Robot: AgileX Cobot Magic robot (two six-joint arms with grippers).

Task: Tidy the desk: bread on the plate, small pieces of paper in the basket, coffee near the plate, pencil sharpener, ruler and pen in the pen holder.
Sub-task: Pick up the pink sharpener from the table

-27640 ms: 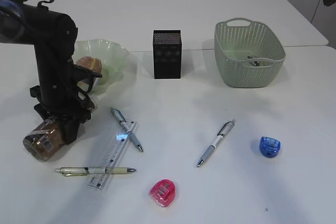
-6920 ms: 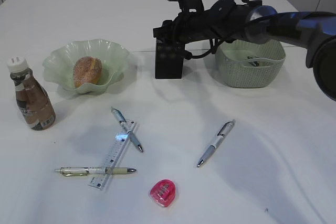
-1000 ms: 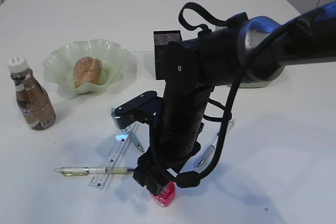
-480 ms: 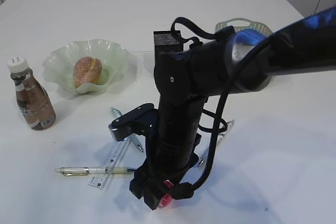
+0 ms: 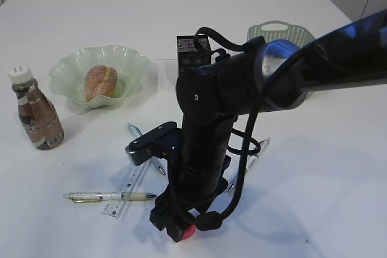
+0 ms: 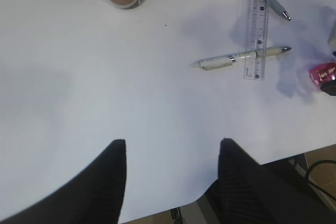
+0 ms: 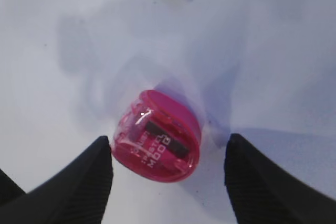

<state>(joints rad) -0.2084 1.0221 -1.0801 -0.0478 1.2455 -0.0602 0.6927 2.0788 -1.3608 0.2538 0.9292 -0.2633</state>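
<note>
A pink pencil sharpener [image 7: 157,136] lies on the white desk [image 5: 338,167] between the fingers of my right gripper [image 7: 168,145]. The gripper is open; the sharpener sits close to the left finger [image 7: 97,169], with a gap to the other. In the exterior view the right arm [image 5: 205,137] stands over it, so only a pink sliver [image 5: 188,232] shows. My left gripper [image 6: 172,148] hangs open and empty above the desk's front edge. The bread [image 5: 101,81] lies in the plate [image 5: 66,64], with the coffee [image 5: 36,116] upright beside it.
A clear ruler [image 5: 128,188] lies under a cream pen [image 5: 109,196]. The arm partly hides two silver-blue pens [image 5: 134,130] [image 5: 257,152]. It also partly hides the black pen holder [image 5: 192,43] and the basket [image 5: 278,28] behind it.
Over the last second my right arm has barely moved, and its open fingers now straddle the pink sharpener. Since the oldest frame the blue sharpener has left the desk.
</note>
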